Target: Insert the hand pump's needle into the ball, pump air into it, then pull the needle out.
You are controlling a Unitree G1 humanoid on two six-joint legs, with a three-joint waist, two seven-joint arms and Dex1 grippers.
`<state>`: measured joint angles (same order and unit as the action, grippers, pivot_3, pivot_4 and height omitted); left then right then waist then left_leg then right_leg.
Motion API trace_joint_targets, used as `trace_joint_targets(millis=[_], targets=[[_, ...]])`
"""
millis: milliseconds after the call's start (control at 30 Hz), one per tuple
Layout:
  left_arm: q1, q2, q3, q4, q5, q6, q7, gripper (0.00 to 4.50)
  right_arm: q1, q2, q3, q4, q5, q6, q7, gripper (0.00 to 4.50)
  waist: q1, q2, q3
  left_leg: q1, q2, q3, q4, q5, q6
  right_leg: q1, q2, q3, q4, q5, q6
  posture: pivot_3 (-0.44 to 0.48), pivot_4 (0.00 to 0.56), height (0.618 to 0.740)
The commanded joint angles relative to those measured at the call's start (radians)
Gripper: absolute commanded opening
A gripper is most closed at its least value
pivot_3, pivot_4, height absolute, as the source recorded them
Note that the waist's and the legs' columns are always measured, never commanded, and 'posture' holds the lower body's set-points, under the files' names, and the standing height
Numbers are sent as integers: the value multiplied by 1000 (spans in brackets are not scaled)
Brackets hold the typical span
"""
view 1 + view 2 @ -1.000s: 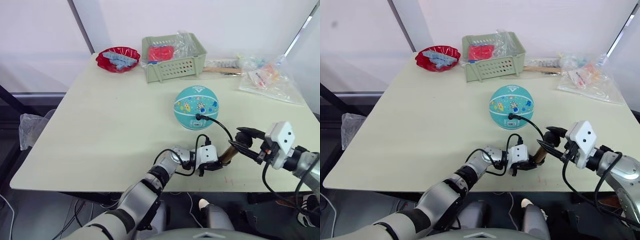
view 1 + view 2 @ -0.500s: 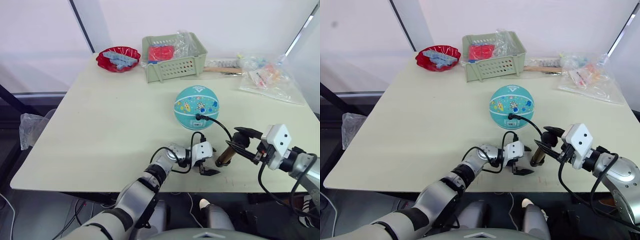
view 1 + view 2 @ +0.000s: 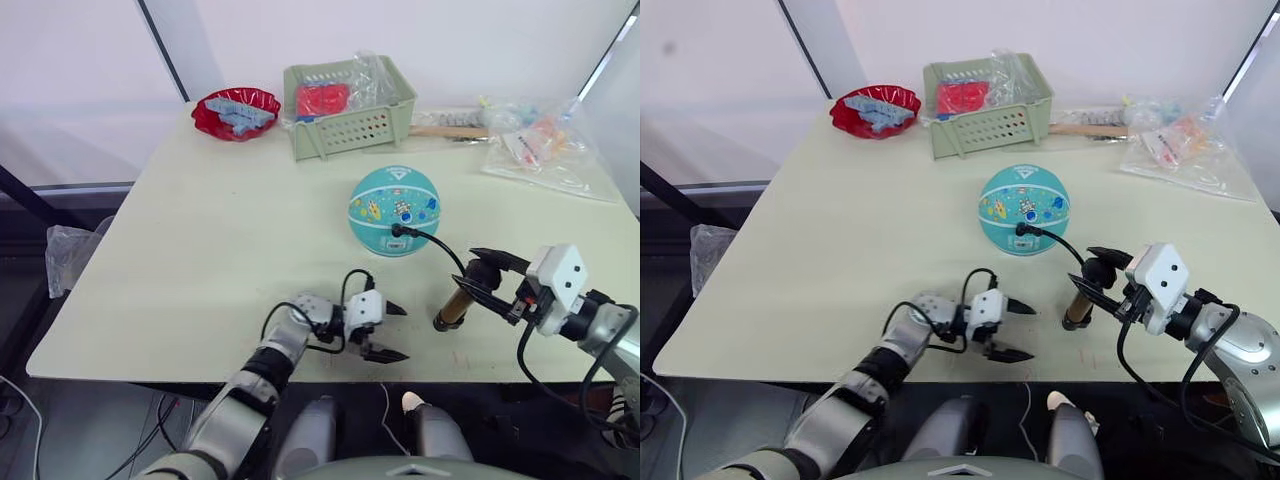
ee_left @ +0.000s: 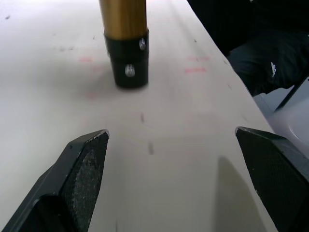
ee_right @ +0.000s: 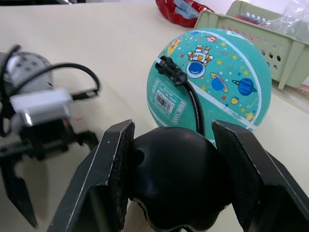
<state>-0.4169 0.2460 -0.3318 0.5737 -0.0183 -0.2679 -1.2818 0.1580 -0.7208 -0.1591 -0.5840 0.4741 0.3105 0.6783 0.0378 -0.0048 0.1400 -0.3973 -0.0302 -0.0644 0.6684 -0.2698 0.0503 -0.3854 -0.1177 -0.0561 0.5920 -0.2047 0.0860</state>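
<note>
At the lower centre of the frame the left end effector point(image 3: 382, 330) moves left just above the worktop point(image 3: 200, 250) with fingers spread and empty, just beside the hand pump point(image 3: 455, 306), which the right end effector point(image 3: 478, 280) pinches at its black handle. The pump stands upright, base down at lower right; its hose arcs to the needle point(image 3: 396, 231), seated in the ball point(image 3: 394, 211) at centre. Pumping well likely calls for the left end effector bracing the barrel and strokes along that vertical axis.
</note>
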Motion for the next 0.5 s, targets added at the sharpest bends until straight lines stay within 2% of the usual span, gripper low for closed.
trace_joint_targets(millis=[33, 300, 500], targets=[[39, 69, 60, -182, -116, 46, -59, 4442, 40, 0, 0, 48, -50, 24, -14, 2092, 1, 1, 1, 0, 0, 0, 0, 0, 0, 0, 0, 0, 0, 0, 0, 0, 150, 737], [121, 218, 186, -400, -304, 142, -102, 4442, 64, 2, -33, 47, -43, 6, -13, 2092, 0, 1, 4, 0, -4, 5, 1, -1, 2, -1, -4, 5, -1, 0, 0, 0, 150, 737], [196, 300, 256, -512, -403, 203, -111, 4442, 67, 6, -72, 56, -26, -10, -9, 2092, 3, 0, 5, -1, -3, 15, 0, -1, 3, -9, -2, 16, 3, 2, -1, 0, 150, 737]])
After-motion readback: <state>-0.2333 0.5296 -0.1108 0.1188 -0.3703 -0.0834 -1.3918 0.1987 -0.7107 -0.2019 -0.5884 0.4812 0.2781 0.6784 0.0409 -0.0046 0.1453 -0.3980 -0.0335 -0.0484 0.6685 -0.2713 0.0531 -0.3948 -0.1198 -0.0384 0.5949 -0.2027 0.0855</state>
